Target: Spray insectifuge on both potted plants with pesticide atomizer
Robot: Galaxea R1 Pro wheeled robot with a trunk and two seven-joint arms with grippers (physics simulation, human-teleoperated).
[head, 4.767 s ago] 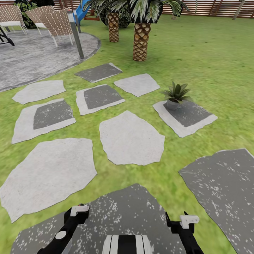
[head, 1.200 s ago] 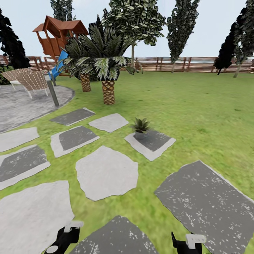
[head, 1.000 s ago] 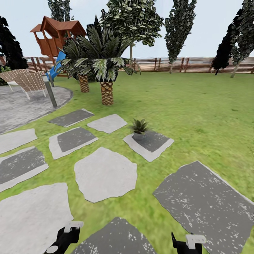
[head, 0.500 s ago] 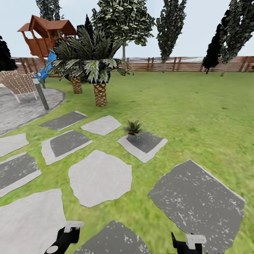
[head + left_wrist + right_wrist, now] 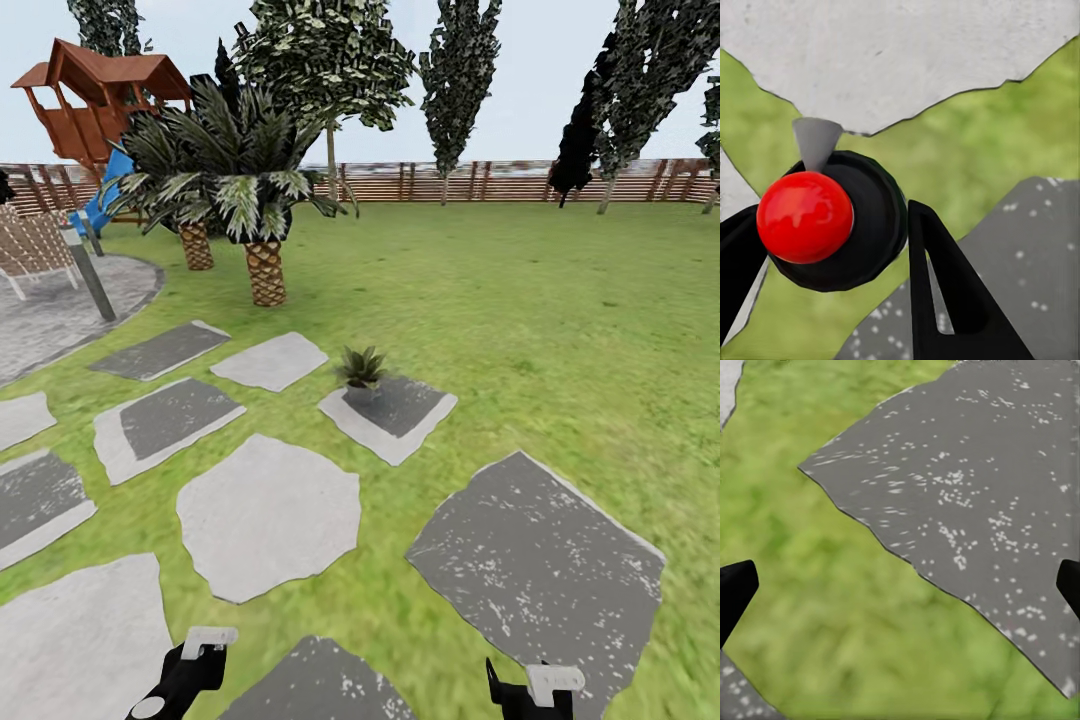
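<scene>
- View, head camera: swung rightward since a moment ago; sprayer already found.
- Spiky plant (image 5: 361, 368): corner of stepping stone (image 5: 400, 415).
- Left claw (image 5: 832, 300): closed on sprayer; right claw (image 5: 900, 585): spread, empty.

No text, label, brand, number or sign could be read anywhere. The stepping stones (image 5: 268, 515), the wooden fence (image 5: 500, 180) and the playhouse (image 5: 95, 95) carried no lettering, and the red ball (image 5: 805, 217) between the left jaws was plain.
</scene>
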